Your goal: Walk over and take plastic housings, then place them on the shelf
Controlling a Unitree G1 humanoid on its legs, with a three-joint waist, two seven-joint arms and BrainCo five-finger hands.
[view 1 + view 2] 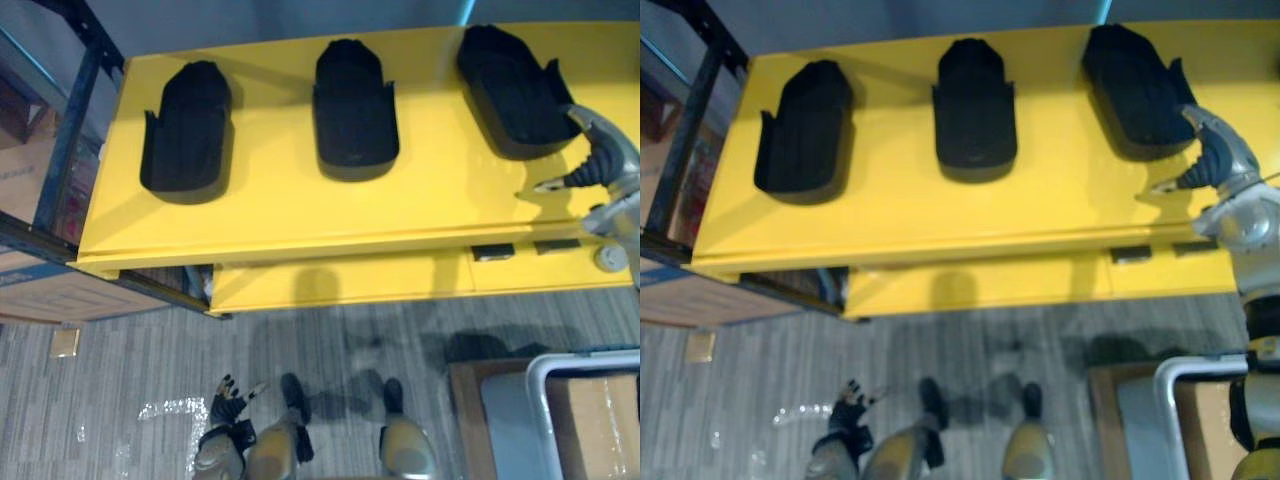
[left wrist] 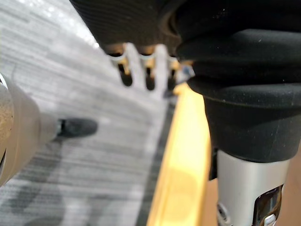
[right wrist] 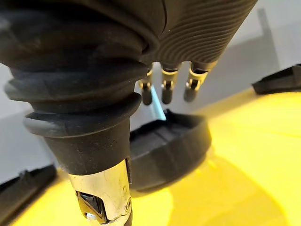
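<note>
Right hand (image 1: pixel 600 155), fingers relaxed and empty, hovering beside rightmost housing (image 1: pixel 510 90) on yellow table (image 1: pixel 300 215); spread-fingered left hand (image 1: pixel 228 408) below table's front; shelf frame (image 1: pixel 67 140) at its left.

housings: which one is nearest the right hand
The right housing, just beside the right hand; the middle housing and left housing lie farther off.

We see a yellow table (image 1: pixel 300 215) whose flat top carries a row of three black plastic pieces, each lying flat and well apart from the others. Taking the middle housing (image 1: pixel 353 100) as our mark (it lies square to the table's front edge), the left housing (image 1: pixel 188 125) lies to its left and slightly nearer the front. The right housing (image 1: pixel 510 90) lies to its right, slanted so that its far end leans toward the middle housing. Below the front edge nearest the middle housing, we see a lower yellow panel (image 1: pixel 340 280).
</note>
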